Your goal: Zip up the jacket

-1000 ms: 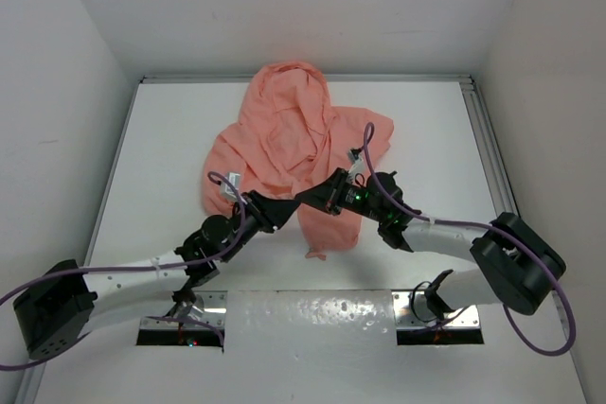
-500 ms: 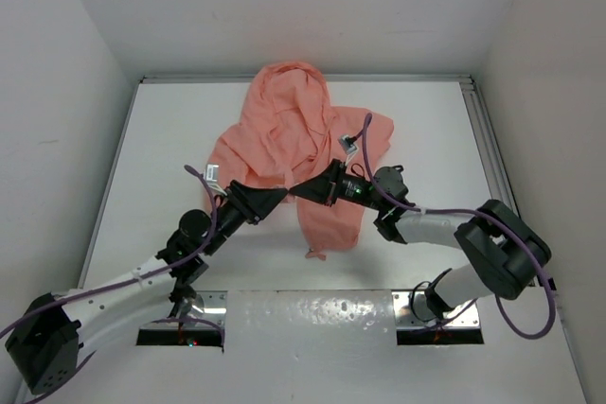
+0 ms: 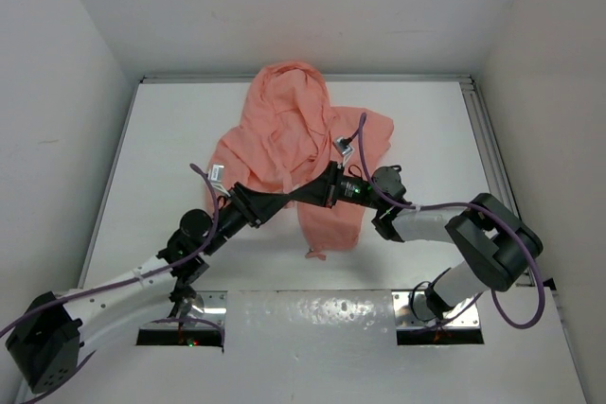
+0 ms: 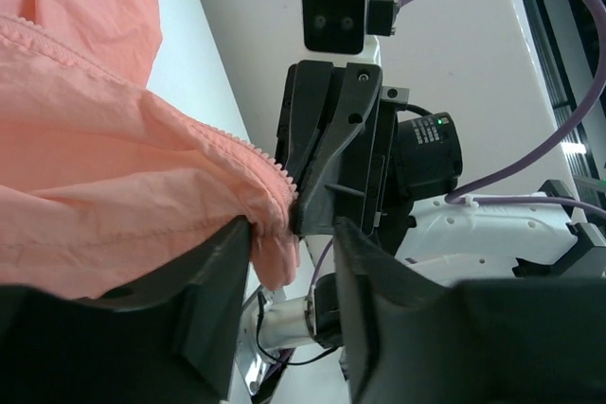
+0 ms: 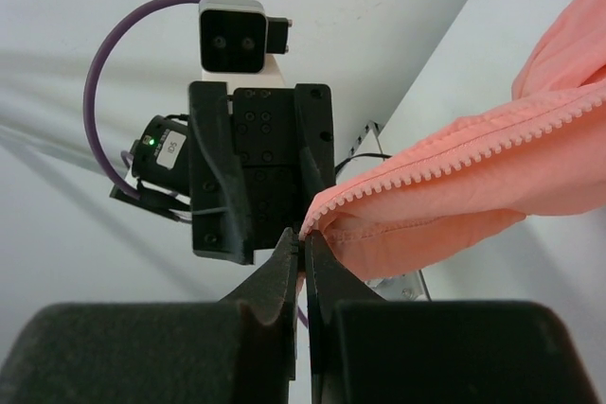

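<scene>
The salmon-pink jacket [image 3: 284, 134] is lying rumpled on the bench [image 3: 161, 149], hood toward the far wall, hardly shifting since half a second ago. The right pincer [image 5: 301, 239] is pinching its zipper-toothed edge. The left pincer [image 4: 292, 236] is standing spread, with fabric hanging between its fingers.
</scene>
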Robot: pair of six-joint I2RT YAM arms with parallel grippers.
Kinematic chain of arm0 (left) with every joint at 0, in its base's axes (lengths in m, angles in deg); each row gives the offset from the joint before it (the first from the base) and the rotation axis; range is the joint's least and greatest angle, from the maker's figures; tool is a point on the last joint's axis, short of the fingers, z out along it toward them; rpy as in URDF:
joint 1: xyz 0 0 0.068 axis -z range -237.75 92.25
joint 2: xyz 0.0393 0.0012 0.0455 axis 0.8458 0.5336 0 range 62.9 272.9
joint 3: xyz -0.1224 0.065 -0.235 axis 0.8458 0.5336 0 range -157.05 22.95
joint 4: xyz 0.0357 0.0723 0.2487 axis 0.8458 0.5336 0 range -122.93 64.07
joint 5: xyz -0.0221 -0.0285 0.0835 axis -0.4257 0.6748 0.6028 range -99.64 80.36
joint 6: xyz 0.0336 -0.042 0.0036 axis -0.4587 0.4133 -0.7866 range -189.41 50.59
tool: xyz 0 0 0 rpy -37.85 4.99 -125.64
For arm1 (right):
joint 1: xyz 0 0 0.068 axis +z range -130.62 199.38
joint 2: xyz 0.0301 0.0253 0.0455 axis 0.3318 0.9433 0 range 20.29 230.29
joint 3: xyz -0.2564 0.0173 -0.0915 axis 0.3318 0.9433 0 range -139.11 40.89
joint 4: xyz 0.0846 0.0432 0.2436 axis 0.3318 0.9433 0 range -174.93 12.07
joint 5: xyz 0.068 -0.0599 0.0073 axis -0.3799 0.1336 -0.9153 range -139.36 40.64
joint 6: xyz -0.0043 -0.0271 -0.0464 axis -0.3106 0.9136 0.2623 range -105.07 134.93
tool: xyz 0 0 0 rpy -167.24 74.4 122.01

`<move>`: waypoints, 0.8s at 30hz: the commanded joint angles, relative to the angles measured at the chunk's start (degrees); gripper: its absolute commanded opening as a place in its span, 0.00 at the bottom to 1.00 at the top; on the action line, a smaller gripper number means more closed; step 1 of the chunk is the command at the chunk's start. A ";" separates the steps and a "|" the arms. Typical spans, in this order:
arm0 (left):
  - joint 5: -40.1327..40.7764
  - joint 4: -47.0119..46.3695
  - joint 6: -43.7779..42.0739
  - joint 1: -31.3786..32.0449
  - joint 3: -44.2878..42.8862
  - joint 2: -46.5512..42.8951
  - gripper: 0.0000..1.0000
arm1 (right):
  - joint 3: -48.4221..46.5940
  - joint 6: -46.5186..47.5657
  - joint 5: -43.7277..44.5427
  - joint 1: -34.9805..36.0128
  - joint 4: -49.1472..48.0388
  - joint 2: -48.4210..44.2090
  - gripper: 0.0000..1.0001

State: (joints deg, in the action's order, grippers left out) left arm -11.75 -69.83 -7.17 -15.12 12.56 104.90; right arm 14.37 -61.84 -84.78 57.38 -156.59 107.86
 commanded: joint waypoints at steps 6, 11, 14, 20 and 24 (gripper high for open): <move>-0.70 -4.67 0.43 -0.53 -0.33 0.45 0.25 | -2.22 -1.71 0.26 -0.12 -15.35 0.41 0.00; -0.26 -5.28 0.25 -0.53 -0.07 -0.34 0.20 | -2.83 -2.94 0.97 -0.12 -15.97 1.29 0.00; 0.00 -5.37 -0.19 -0.53 -0.07 -0.69 0.18 | -3.27 -4.08 1.67 -0.12 -16.50 1.90 0.00; 0.53 -5.37 -1.15 -0.45 -0.07 -1.30 0.12 | -4.15 -6.37 2.81 -0.12 -16.67 2.95 0.00; 0.79 -4.41 -1.77 -0.53 -0.33 -1.92 0.04 | -4.06 -6.64 3.86 -0.29 -14.92 2.87 0.00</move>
State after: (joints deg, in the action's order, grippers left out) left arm -9.87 -70.68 -7.87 -15.38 12.60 104.33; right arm 12.34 -67.87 -83.44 57.38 -158.51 110.29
